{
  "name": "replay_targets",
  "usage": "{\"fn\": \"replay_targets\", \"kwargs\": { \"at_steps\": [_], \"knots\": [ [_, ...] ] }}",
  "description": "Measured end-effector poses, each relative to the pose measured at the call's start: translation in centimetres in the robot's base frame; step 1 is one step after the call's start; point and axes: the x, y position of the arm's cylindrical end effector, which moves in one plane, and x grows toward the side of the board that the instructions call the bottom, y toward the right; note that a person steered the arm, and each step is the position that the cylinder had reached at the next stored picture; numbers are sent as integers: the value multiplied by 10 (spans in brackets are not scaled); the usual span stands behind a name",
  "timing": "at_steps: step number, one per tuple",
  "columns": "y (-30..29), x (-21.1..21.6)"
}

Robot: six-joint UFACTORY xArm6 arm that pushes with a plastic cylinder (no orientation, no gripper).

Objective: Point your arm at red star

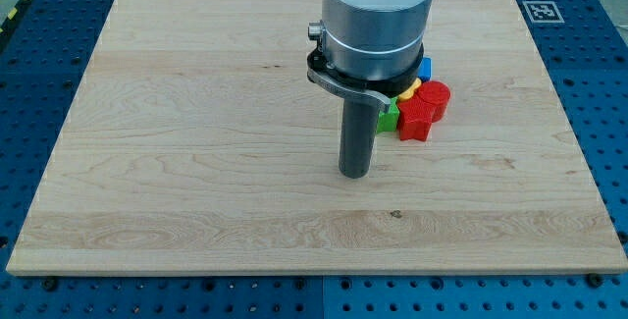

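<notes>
The red star lies on the wooden board, right of centre, at the front of a tight cluster of blocks. A second red block, rounded, touches it on its upper right. A green block sits against the star's left side, a yellow block shows just above, and a blue block peeks out behind; the arm hides parts of these. My tip rests on the board to the lower left of the star, a short gap away, touching no block.
The arm's large grey body hangs over the top centre and covers the back of the cluster. A black-and-white marker tag sits at the board's top right corner. Blue perforated table surrounds the board.
</notes>
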Motion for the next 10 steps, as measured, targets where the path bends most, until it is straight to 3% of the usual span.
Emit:
{"fn": "replay_targets", "kwargs": {
  "at_steps": [10],
  "knots": [
    [65, -5]
  ]
}}
